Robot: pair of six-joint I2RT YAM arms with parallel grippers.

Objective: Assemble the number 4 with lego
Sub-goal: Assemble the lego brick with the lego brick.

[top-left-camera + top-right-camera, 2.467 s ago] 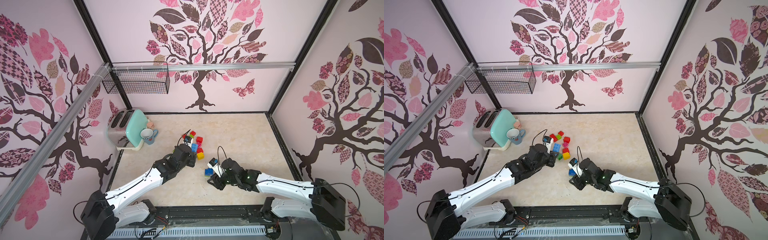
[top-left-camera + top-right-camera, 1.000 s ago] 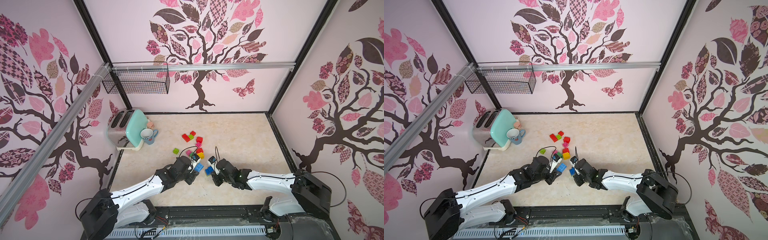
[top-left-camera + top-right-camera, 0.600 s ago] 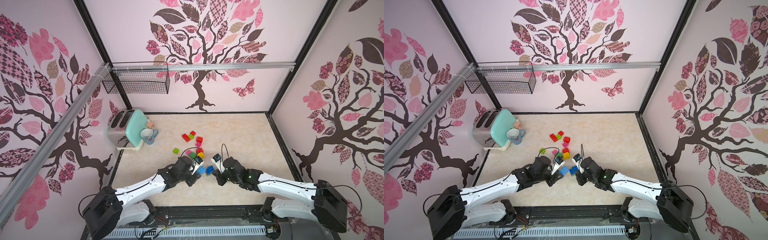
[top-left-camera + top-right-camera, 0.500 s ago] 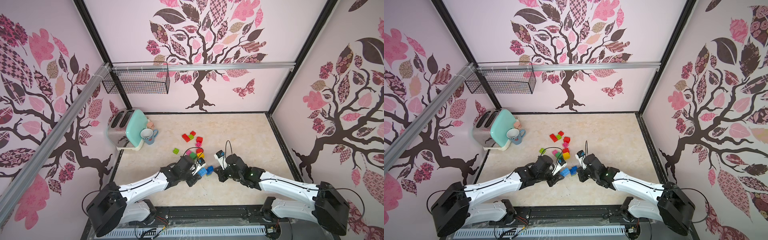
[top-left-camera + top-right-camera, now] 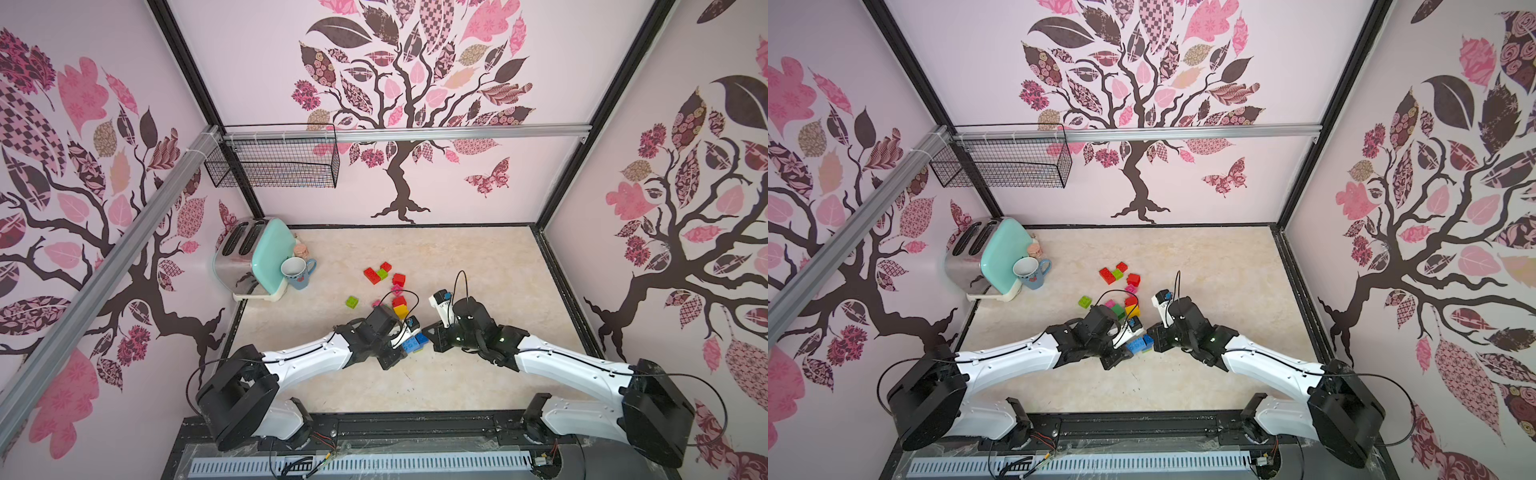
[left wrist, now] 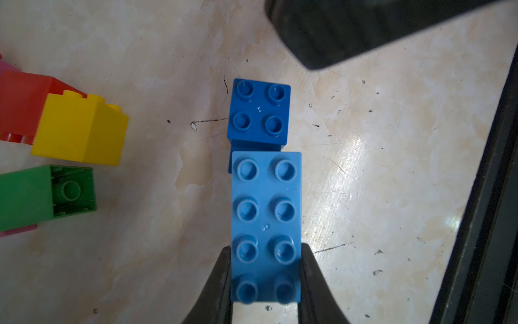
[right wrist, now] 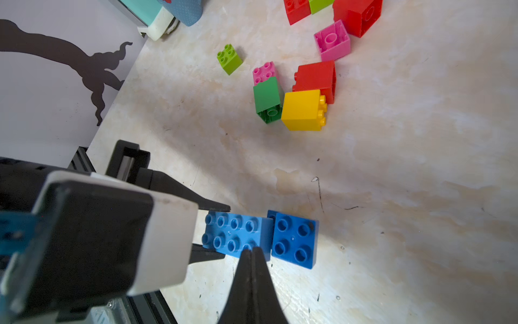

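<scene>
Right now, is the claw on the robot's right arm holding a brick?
No, the right gripper is shut and empty; the light blue brick sits clamped in the left gripper.

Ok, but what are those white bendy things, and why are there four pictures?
They are two robot arms, a left arm and a right arm. Two pictures look down from above, and two come from cameras on the arms' wrists. On the table lie colourful toy bricks, plus a toaster and a mug. The left gripper pinches a long light-blue brick, whose end meets a dark-blue square brick. The right gripper is shut and holds nothing.
</scene>
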